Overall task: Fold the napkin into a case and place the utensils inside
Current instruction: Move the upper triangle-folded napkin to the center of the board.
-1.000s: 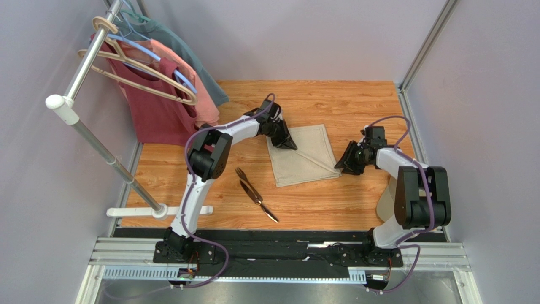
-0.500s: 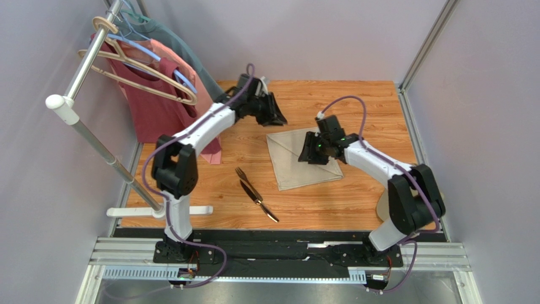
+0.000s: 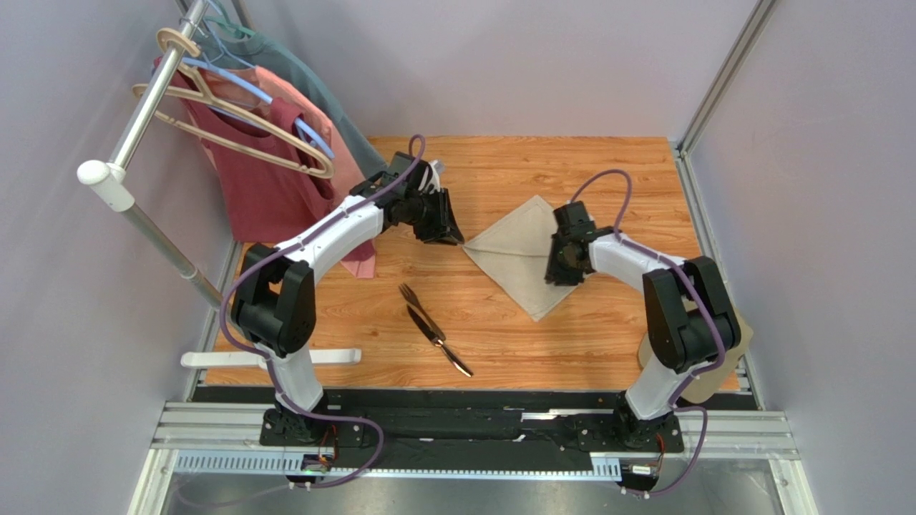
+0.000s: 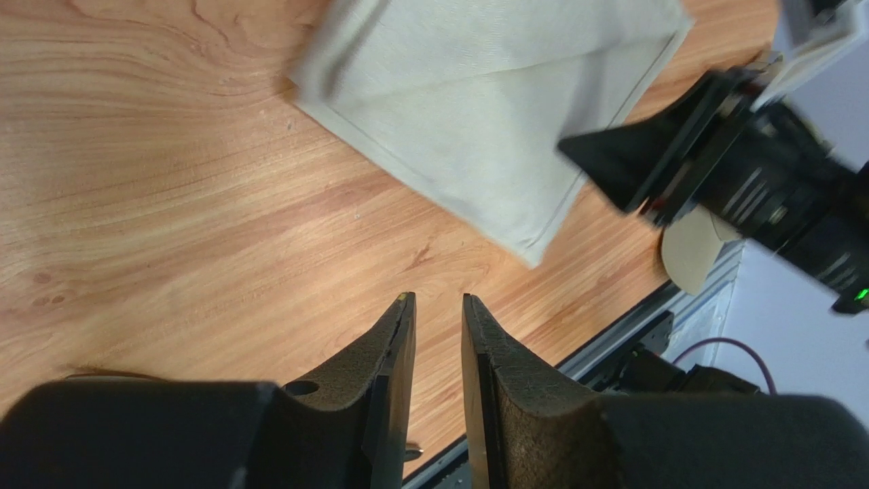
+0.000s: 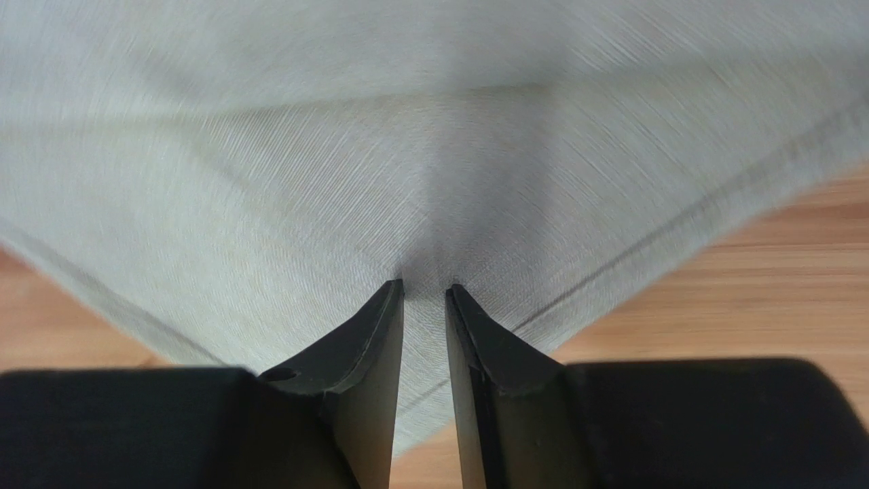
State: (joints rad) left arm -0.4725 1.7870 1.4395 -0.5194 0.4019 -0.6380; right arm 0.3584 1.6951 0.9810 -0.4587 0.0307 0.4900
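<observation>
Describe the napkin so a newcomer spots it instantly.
On the wooden table, look just right of centre, at the tips of the right hand. The napkin is the plain beige cloth lying flat there, folded. It is paler than the shirts hanging on the rack at left, and softer than the dark fork and knife lying nearer the arm bases.

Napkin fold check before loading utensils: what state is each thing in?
Napkin: flat on table, partly folded.
Fork: loose on table, outside napkin, overlapping knife.
Knife: loose on table, apart from napkin.
Left tool: slightly open, empty, off the napkin.
Right tool: tips on napkin, nearly closed; grip unclear.
Shirts: hanging on rack.
</observation>
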